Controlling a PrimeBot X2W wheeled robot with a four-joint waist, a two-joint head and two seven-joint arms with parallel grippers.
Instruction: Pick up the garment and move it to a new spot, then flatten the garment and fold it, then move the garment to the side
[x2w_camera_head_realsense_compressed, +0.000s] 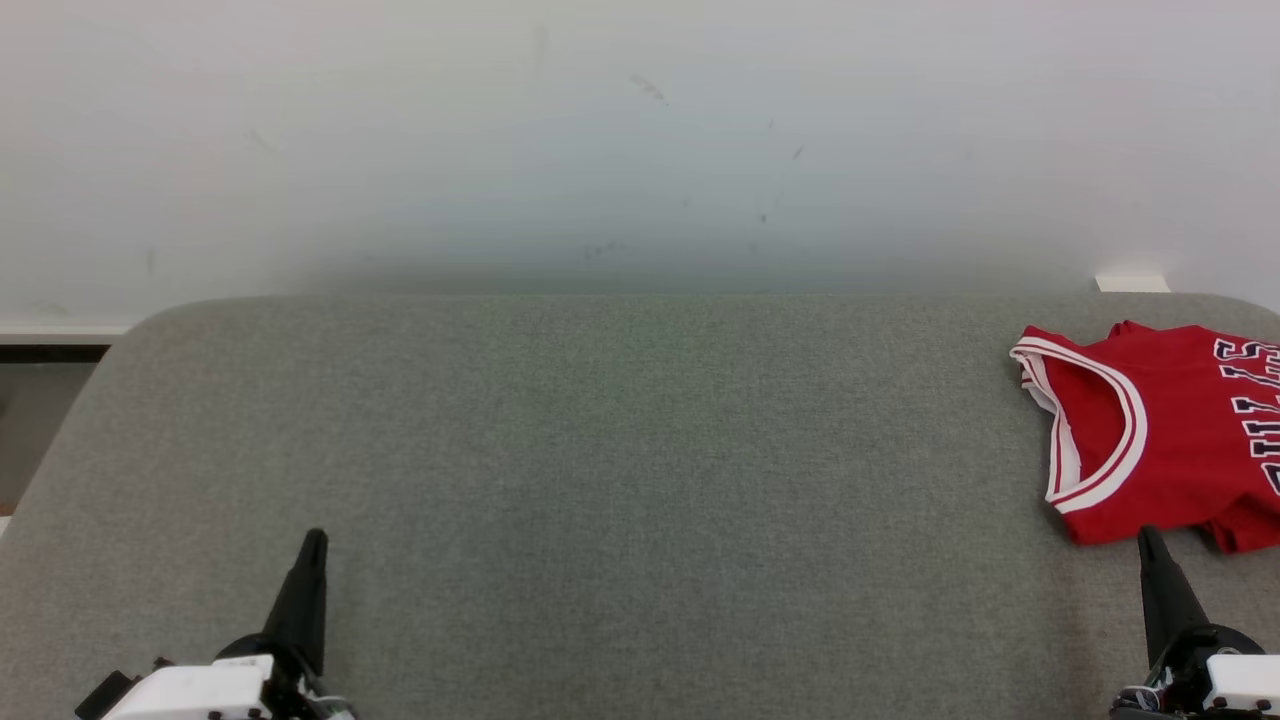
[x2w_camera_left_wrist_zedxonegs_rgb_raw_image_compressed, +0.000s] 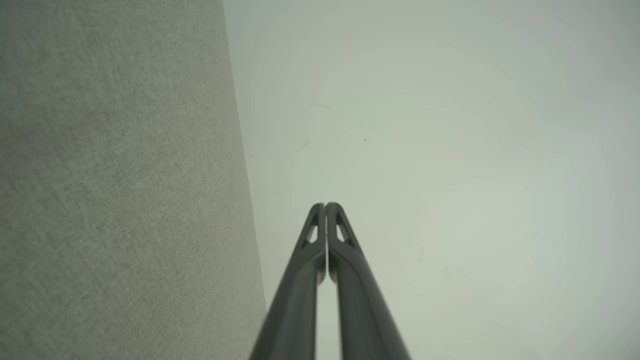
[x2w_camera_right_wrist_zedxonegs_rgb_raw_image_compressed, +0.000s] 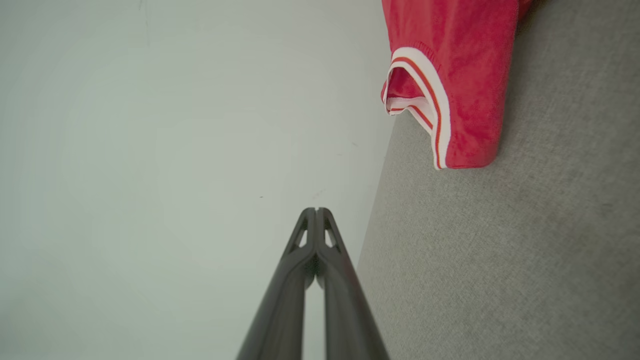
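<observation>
At the right edge of the head view, the red garment lies on the grey table, running off the frame so that its full outline cannot be seen. What shows is compact and fairly flat: a white-trimmed armhole faces the middle of the table, and dark lettering runs along the frame's right border. Both grippers sit low in that view. The left gripper is at lower left over bare table, well apart from the garment. The right gripper is at lower right with its tip just below the garment's near edge; whether it touches the fabric cannot be told from there. Judging by this layout, the folding and the shift to the side look done or nearly so, since the garment rests off to one side and neither gripper carries anything. How neat the fold is cannot be judged with part of it cut off. The wrist views answer what the head view leaves open: each shows its own two fingers pressed together tip to tip, clenched on nothing. The right wrist view also shows the garment at its upper right, a trimmed corner lying on the table clear of the fingertips. The left wrist view gives the table on its left and a pale wall beyond.
</observation>
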